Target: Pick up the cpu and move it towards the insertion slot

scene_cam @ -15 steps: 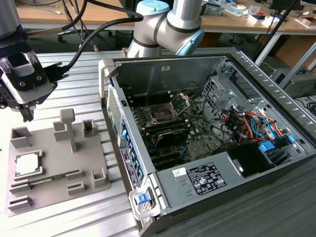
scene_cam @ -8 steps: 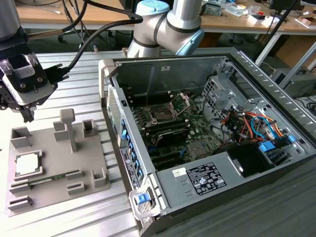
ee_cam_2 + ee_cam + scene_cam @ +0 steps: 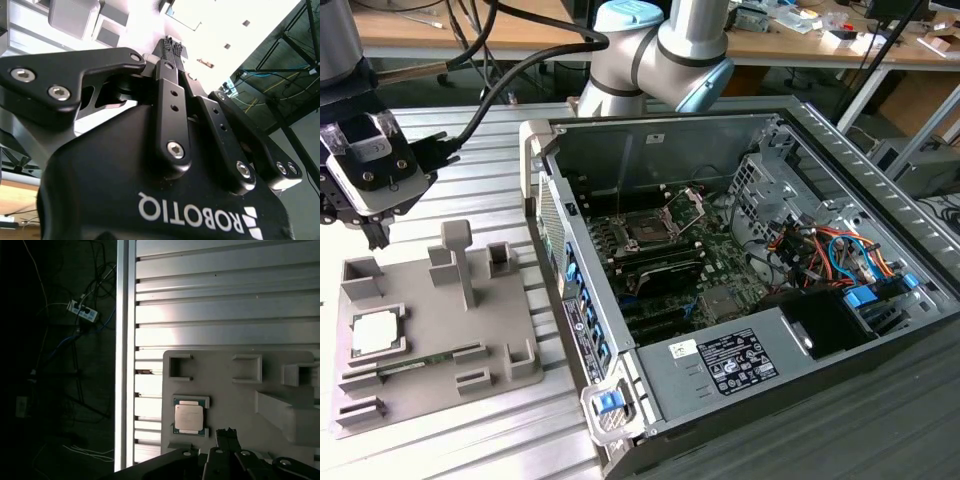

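The white-lettered tool point(image 3: 172, 47) hovers closed near the cpu point(image 3: 189, 416).

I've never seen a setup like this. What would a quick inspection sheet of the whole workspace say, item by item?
Surface: ribbed metal table, carrying a grey tray and an open computer case.
Job's things: cpu lies flat in the tray; insertion slot sits inside the case with its retention plate raised.
Clutter: a green memory stick lies in the tray near the cpu.
Grippers: gripper hangs above the tray, fingers together, holding nothing, apart from the cpu.
Cables: black hoses run to the arm; coloured wires lie inside the case.
Surroundings: a workbench stands behind, with small items on it.
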Robot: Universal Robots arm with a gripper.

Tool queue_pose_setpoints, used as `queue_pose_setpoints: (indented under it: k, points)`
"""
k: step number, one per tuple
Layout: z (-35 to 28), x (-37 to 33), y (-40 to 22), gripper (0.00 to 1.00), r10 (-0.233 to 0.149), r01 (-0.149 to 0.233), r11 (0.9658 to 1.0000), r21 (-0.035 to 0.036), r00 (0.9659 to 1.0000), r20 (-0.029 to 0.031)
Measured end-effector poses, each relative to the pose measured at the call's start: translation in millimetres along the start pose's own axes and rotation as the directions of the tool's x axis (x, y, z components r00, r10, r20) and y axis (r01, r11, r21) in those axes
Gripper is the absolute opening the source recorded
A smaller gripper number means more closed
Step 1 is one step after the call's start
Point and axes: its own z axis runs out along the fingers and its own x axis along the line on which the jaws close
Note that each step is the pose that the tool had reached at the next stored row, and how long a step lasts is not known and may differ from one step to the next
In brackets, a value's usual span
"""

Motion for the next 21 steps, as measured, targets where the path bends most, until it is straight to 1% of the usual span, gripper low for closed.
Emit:
queue_pose_setpoints:
  k: [21]
  points:
    - [7.3, 0.0, -0.4, 0.11, 0.000, 0.000, 1.0000, 0.0001, 1.0000, -0.0001]
